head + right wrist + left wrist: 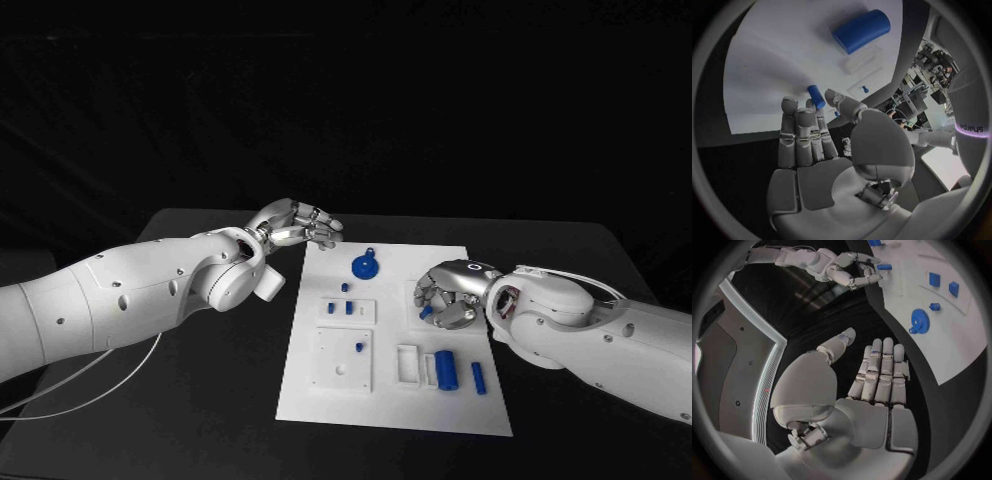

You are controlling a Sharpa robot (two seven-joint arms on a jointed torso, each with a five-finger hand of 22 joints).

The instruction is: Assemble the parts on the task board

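My right robot hand (449, 297) pinches a small blue peg (816, 96) over the white task board (325, 395). My left robot hand (296, 224) is spread, holding nothing, over the desk (216, 400) just beside the board, near the blue gear (366, 266).

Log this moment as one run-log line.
left hand: open, over table beside board | right hand: pinching small blue peg over white board | blue gear: on board, untouched
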